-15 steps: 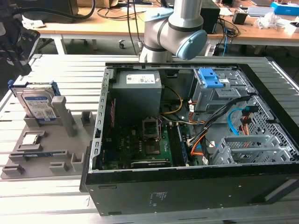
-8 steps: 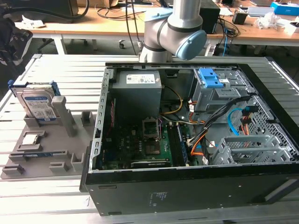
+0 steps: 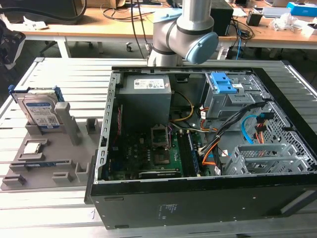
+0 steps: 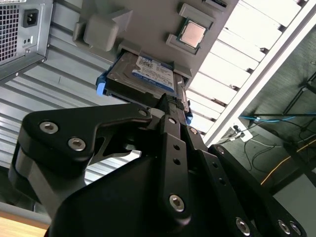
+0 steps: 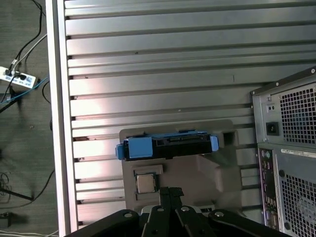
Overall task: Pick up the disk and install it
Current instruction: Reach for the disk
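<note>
The disk (image 3: 39, 111) is a silver hard drive with a white-and-blue label and a blue frame. It stands upright in a grey holder (image 3: 49, 163) at the exterior view's left, beside the open computer case (image 3: 198, 148). In the first wrist view the disk (image 5: 165, 145) shows edge-on, a little beyond my gripper (image 5: 170, 190). The fingers meet at the middle with nothing between them. In the second wrist view the labelled face of the disk (image 4: 143, 74) lies just past the gripper (image 4: 173, 101). The gripper hangs well above the disk, not touching it.
A small square silver chip (image 5: 145, 182) sits in the holder near the disk. Inside the case are a blue-fronted drive cage (image 3: 225, 87), a grey metal cage (image 3: 267, 158), cables and a power supply (image 3: 146, 94). My arm (image 3: 183, 29) rises behind the case. The slatted table's edge (image 5: 57, 123) runs alongside.
</note>
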Motion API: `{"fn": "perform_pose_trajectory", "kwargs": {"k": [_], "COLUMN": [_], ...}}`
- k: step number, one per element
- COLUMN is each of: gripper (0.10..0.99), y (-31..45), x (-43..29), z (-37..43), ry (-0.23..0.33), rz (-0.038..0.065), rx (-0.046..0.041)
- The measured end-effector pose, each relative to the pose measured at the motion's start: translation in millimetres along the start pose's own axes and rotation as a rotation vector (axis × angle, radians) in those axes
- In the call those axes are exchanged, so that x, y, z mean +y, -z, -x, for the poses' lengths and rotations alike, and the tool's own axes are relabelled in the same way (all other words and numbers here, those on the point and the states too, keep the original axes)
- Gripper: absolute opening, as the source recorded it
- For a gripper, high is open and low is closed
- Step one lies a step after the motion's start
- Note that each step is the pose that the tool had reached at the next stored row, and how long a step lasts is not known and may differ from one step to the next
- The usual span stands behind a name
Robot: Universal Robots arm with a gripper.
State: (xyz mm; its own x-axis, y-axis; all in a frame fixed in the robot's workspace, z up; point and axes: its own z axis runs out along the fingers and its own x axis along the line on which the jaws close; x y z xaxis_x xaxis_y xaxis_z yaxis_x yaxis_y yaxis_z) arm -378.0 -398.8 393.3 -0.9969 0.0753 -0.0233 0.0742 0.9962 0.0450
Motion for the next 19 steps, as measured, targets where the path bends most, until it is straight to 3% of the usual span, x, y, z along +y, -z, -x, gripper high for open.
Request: {"fn": "perform_pose_trajectory", "kwargs": {"k": [9, 15, 17, 19], "gripper": [0.102, 0.102, 0.102, 0.102], "y": [0.5, 0.0, -0.1, -0.2], "x": [-1.3, 0.3, 0.9, 1.6], "z": [-16.8, -19.4, -19.4, -19.5], "ry": [0.000, 0.000, 0.001, 0.001], "rz": [0.000, -0.004, -0.020, -0.047], "rx": [0.0000, -0.0003, -0.0014, -0.0035]}}
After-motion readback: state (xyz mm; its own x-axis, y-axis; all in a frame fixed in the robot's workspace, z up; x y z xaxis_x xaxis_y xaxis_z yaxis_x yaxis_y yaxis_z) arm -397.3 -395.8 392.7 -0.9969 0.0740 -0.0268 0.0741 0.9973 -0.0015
